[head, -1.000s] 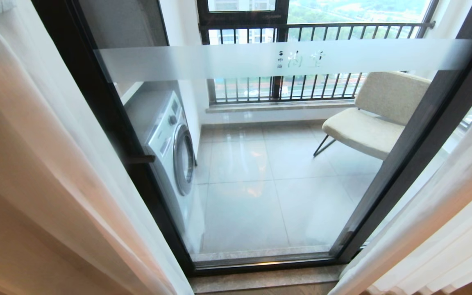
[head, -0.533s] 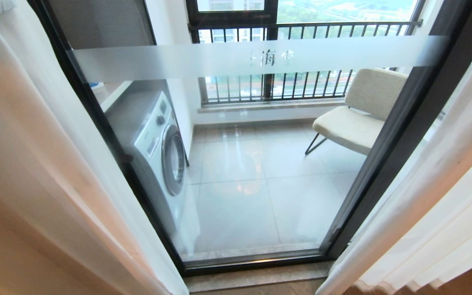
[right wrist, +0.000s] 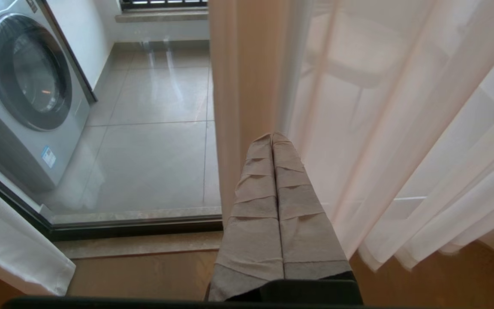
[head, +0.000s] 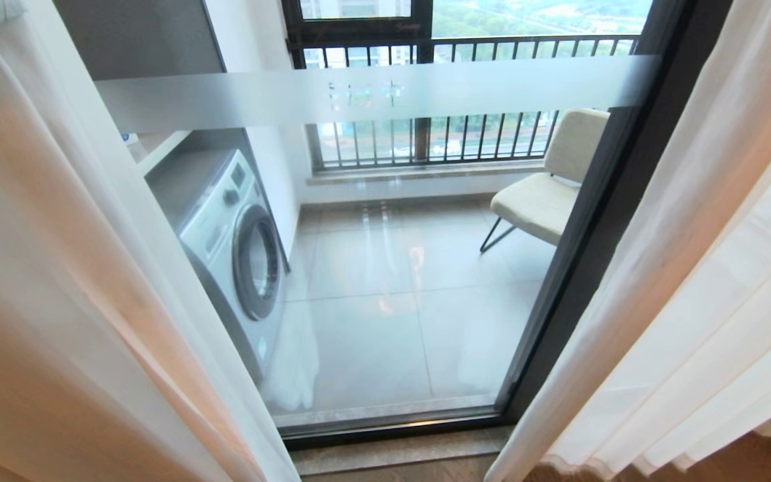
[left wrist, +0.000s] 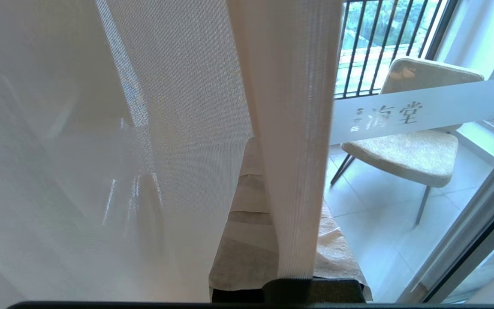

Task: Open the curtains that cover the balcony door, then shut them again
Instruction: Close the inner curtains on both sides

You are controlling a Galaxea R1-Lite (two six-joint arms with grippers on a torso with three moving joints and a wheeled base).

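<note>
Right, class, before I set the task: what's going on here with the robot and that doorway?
A two-armed robot faces the balcony door, whose glass shows between parted curtains. Through it you can see a washing machine and a chair. The left pincer is shut with a hem of the left curtain running between its fingers. The right pincer is shut and holds nothing, beside the right curtain.
</note>
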